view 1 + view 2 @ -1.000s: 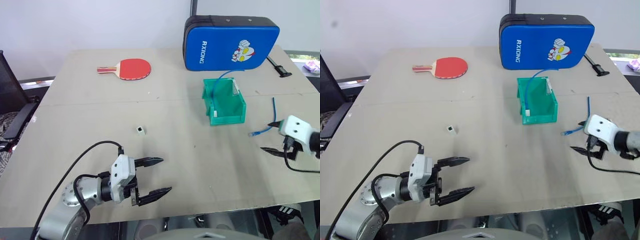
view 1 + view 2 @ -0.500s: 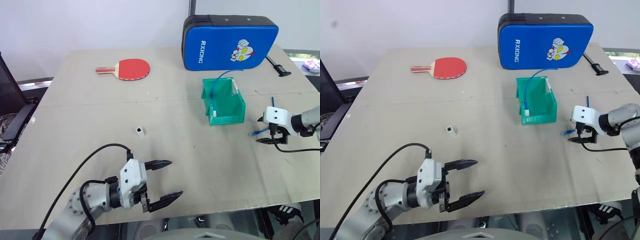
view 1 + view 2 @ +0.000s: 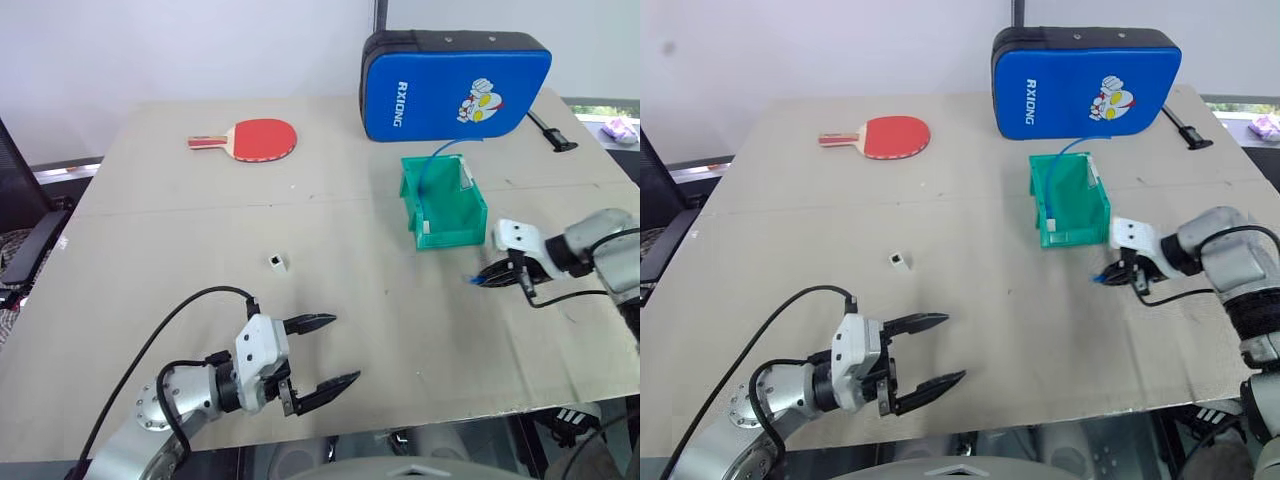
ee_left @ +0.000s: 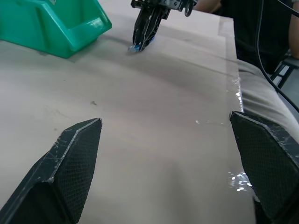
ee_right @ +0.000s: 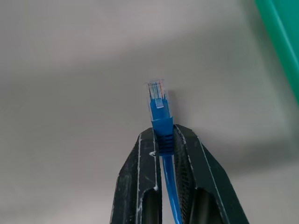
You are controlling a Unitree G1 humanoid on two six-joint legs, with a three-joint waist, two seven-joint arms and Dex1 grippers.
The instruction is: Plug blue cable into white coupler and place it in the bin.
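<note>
My right gripper [image 3: 486,279] is shut on the blue cable [image 5: 157,109] just behind its clear plug, which sticks out past the fingertips close over the table. It sits just in front and to the right of the green bin [image 3: 450,238]. The white coupler [image 3: 279,262] lies alone on the table, left of the bin and beyond my left gripper [image 3: 346,350]. The left gripper is open and holds nothing, near the table's front edge. The left wrist view shows the bin [image 4: 51,23] and the right gripper [image 4: 142,35] holding the plug.
Another thin blue cable [image 3: 437,158] arcs out of the bin's back. A big blue padded case [image 3: 455,85] stands behind the bin. A red paddle [image 3: 255,138] lies at the back left. A black tool [image 3: 553,132] lies at the right edge.
My right gripper swung left toward the bin's front and shut on the cable's plug end, carrying it left. My left gripper stayed open in about the same place.
</note>
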